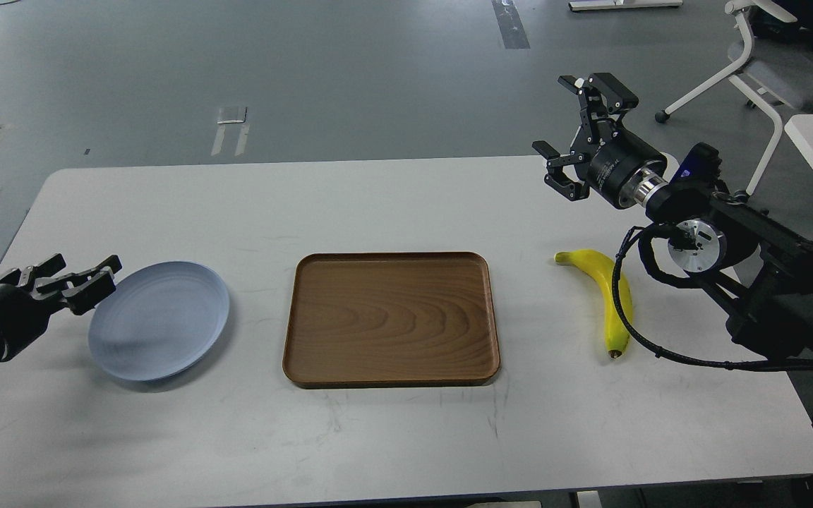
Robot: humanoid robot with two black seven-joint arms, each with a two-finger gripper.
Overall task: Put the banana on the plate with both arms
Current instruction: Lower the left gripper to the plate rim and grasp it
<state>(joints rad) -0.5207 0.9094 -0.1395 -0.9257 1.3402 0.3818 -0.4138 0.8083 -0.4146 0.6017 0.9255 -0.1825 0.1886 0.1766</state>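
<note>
The wooden tray [391, 319] sits nearest on the white table [406, 437], with the plate [159, 321] to its left; the left gripper [89, 276], fingers apart, is at the plate's left rim, though contact is unclear. The banana [607, 296] lies right of the tray, on the table. Farther back, the right gripper [567, 130] hangs spread wide, above and behind the banana

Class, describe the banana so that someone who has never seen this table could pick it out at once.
Start at the white table and find the brown wooden tray in its middle. To the tray's right lies the banana, under the right arm's black cable. It is the only bright yellow, curved thing there.
</note>
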